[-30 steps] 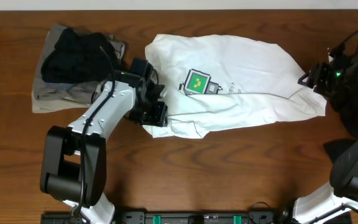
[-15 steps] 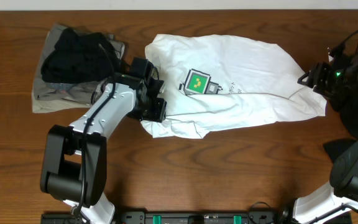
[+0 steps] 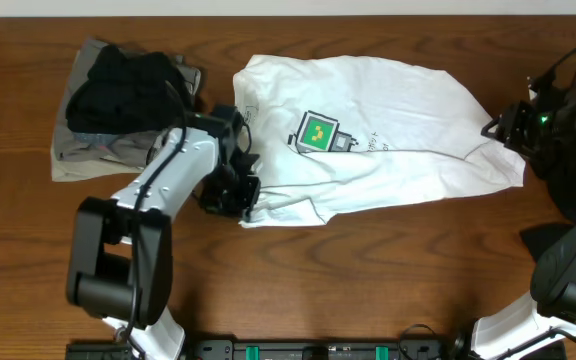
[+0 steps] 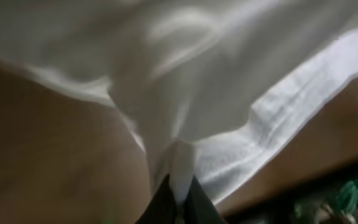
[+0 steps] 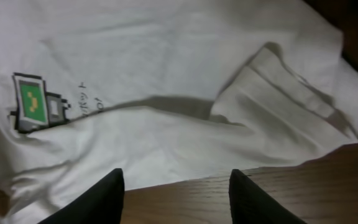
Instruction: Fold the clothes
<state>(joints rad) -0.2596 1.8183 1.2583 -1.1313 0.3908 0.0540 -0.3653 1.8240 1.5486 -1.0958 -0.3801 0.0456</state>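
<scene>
The T-shirt lies spread mid-table, a fold at its lower-left edge pinched tight in the left gripper, though that close view is blurred. The right gripper hangs empty, fingers apart, by the shirt's right sleeve. At far left a black garment lies on a grey one.

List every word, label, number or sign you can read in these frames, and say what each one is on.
White T-shirt: a short line of dark text beside the green-and-grey robot print, too small and blurred to read in any view.
Black garment and grey garment: no text visible.
Nothing else is readable.
</scene>
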